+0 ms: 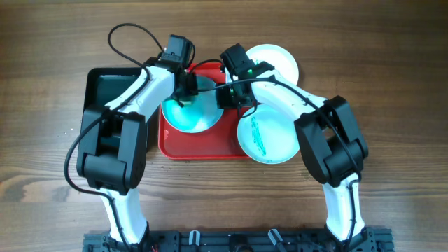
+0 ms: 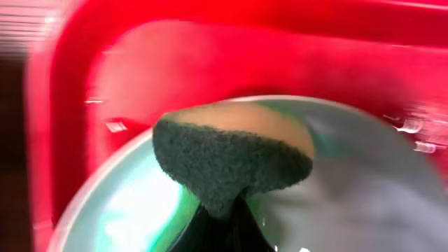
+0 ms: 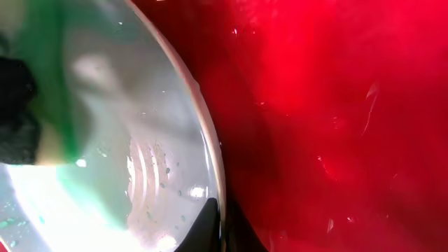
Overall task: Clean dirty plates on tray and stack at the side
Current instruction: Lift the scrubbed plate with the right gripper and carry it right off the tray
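A plate [image 1: 192,117] wet with teal lies on the red tray [image 1: 203,148]. My left gripper [image 1: 187,89] is shut on a sponge with a dark green scouring face and a yellow back [image 2: 231,157], and presses it on this plate [image 2: 119,210]. My right gripper [image 1: 238,98] is shut on the plate's right rim [image 3: 210,161], one finger on each side [image 3: 218,227]. A second plate [image 1: 267,136] with a teal smear overlaps the tray's right edge. A plain white plate [image 1: 278,61] lies behind the tray on the table.
A smaller black tray [image 1: 105,87] sits left of the red tray, partly under my left arm. Red tray floor fills the right half of the right wrist view [image 3: 336,126] and the top of the left wrist view [image 2: 210,63]. Wooden table lies all round.
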Controlling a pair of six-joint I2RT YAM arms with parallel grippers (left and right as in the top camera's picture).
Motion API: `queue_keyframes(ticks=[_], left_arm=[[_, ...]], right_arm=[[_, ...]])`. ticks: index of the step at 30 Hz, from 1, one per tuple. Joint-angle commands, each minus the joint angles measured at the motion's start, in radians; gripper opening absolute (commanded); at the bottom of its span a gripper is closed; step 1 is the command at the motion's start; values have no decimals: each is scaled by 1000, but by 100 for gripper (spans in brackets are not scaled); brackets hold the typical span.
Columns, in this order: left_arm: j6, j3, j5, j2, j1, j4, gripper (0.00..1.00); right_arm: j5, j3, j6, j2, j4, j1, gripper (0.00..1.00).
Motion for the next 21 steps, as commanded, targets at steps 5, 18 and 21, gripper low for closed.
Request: queue_keyframes(ticks=[5,18,21], left_arm=[[-13,301,182,20,129,-247,4],[-13,646,88,20,289,-731,4],[-13,646,81,20,289,-729,4]], right_arm=[[-43,-52,115,29,-42,-3,4],[384,-50,-1,-229,-126,59,4],[632,-50,-8,-300,-156,132,4]])
